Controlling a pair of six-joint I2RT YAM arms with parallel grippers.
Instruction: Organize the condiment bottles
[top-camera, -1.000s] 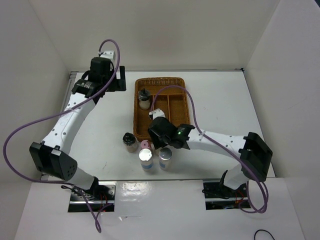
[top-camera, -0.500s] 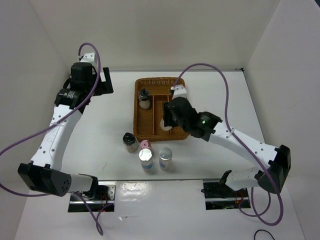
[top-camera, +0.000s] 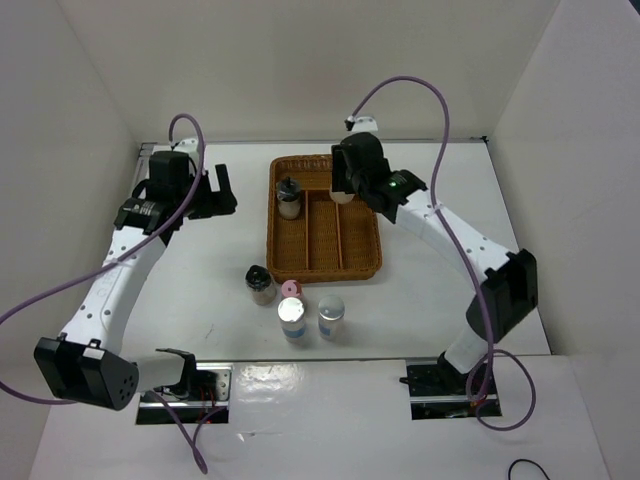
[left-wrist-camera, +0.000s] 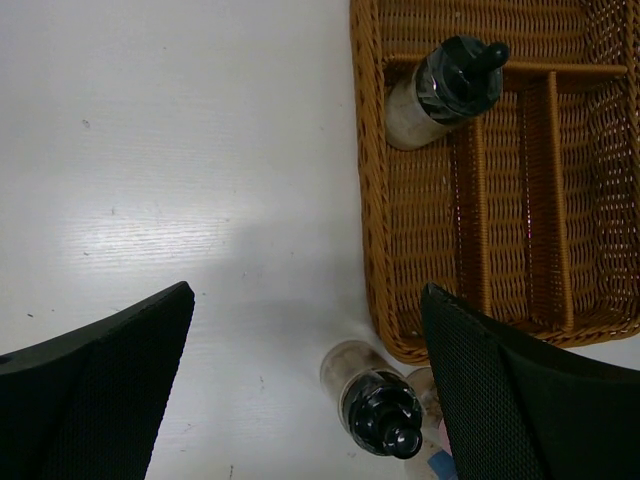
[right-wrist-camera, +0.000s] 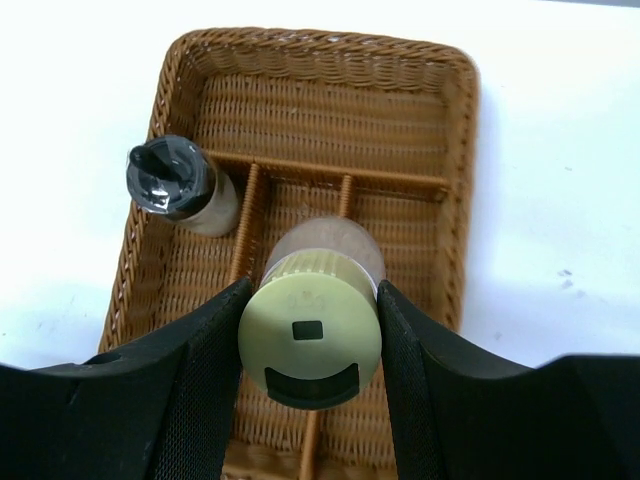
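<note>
White walls (top-camera: 300, 70) enclose a white desk (top-camera: 200, 250).

Yellow-capped jar (right-wrist-camera: 312, 340): clamped between the fingers of the right tool (right-wrist-camera: 310, 292), with its cap toward the wrist camera. It hangs over the middle dividers of the wicker tray (top-camera: 271, 225), toward the far end. It is clear of the tray floor.

First black-capped jar (left-wrist-camera: 445, 90): stands inside the tray, in the left long compartment, close to the crosswise divider.

Second black-capped jar (top-camera: 261, 284): stands on the desk just outside the tray's near-left corner. The pink-capped jar (top-camera: 291, 290) stands just beside it.

Left silver-capped jar (top-camera: 292, 318) and right silver-capped jar (top-camera: 331, 316): side by side on the desk, nearer the arm bases.

Left tool (left-wrist-camera: 307, 295): fingers spread wide apart and holding nothing, positioned above bare desk to the left of the tray.
</note>
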